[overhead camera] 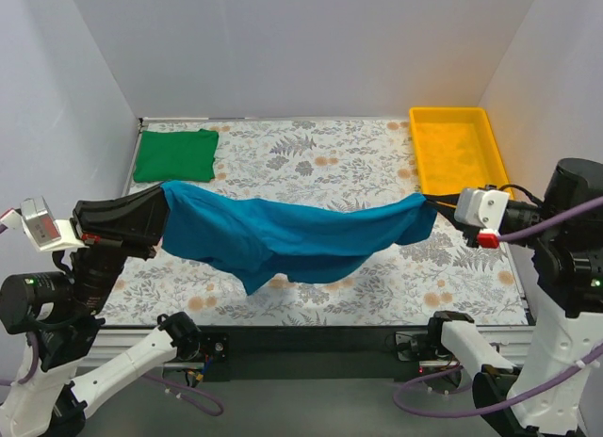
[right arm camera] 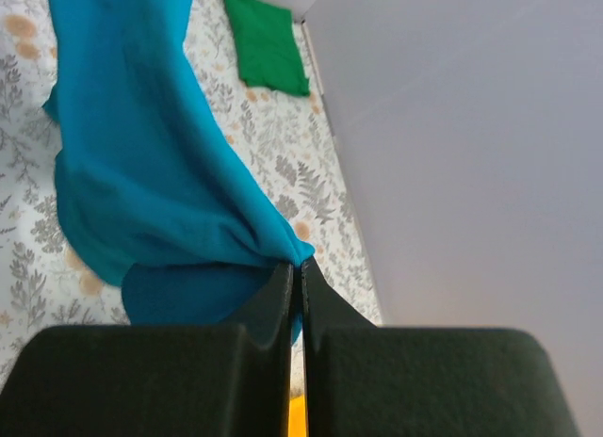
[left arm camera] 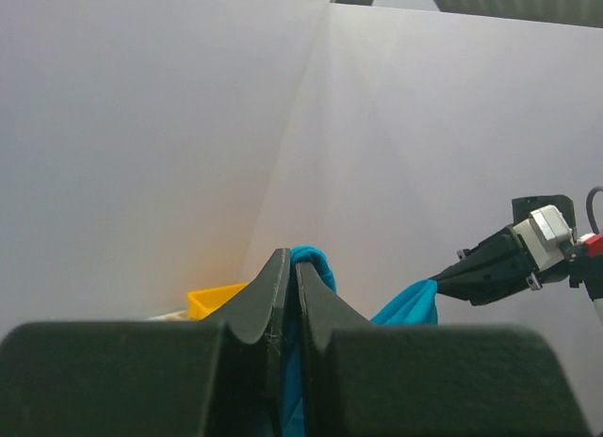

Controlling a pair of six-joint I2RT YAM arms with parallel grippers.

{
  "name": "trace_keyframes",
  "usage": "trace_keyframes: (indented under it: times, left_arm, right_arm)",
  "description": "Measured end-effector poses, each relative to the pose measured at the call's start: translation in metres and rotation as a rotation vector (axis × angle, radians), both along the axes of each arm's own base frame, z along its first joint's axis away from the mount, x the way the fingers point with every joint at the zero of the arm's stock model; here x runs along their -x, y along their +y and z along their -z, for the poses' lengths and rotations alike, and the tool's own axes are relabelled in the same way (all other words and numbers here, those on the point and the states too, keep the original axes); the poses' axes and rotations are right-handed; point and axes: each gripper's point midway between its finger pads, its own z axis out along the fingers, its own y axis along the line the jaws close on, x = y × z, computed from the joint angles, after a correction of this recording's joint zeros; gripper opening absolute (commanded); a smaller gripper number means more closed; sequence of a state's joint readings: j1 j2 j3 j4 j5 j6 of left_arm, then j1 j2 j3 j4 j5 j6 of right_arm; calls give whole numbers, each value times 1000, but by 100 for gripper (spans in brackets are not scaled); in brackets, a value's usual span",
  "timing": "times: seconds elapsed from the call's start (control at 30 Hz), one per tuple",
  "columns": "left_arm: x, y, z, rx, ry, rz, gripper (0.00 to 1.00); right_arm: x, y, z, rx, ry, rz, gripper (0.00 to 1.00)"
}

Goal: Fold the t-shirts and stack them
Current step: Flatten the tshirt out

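Note:
The teal-blue t-shirt (overhead camera: 292, 234) hangs in the air, stretched between both grippers above the flowered table, its middle sagging. My left gripper (overhead camera: 162, 203) is shut on its left end; in the left wrist view the teal-blue t-shirt (left arm camera: 320, 267) pokes out between the closed fingers. My right gripper (overhead camera: 431, 202) is shut on its right end; in the right wrist view the teal-blue t-shirt (right arm camera: 151, 173) spreads away from the fingers. The bright green t-shirt (overhead camera: 176, 155) lies folded at the table's far left corner, and it also shows in the right wrist view (right arm camera: 268, 43).
A yellow plastic tray (overhead camera: 457, 147) stands at the far right of the table, just behind my right gripper. White walls enclose the table at the back and both sides. The flowered table surface (overhead camera: 311, 154) lies under the shirt.

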State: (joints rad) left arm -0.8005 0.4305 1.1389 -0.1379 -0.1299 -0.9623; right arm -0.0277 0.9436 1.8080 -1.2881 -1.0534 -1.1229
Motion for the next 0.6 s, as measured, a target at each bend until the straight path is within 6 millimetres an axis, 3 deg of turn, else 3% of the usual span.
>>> trace_keyframes:
  times: [0.23,0.37,0.47,0.53,0.6]
  left_arm:
    - [7,-5,-9,12,-11,53,0]
    - [-7,4,0,58,59,-14,0]
    - [-35,9,26,83,176,-119,0]
    - [-62,4,53,59,276,-208,0]
    - [-95,-9,84,-1,378,-301,0]
  right_arm:
    - [31,4,-44,-60,-134,-8,1]
    - [31,6,-49,-112,-103,-7,1]
    - [3,2,-28,-179,37,-2,1]
    - [-32,-4,-2,-227,188,11,1]
    - [-78,-6,36,-232,350,57,1]
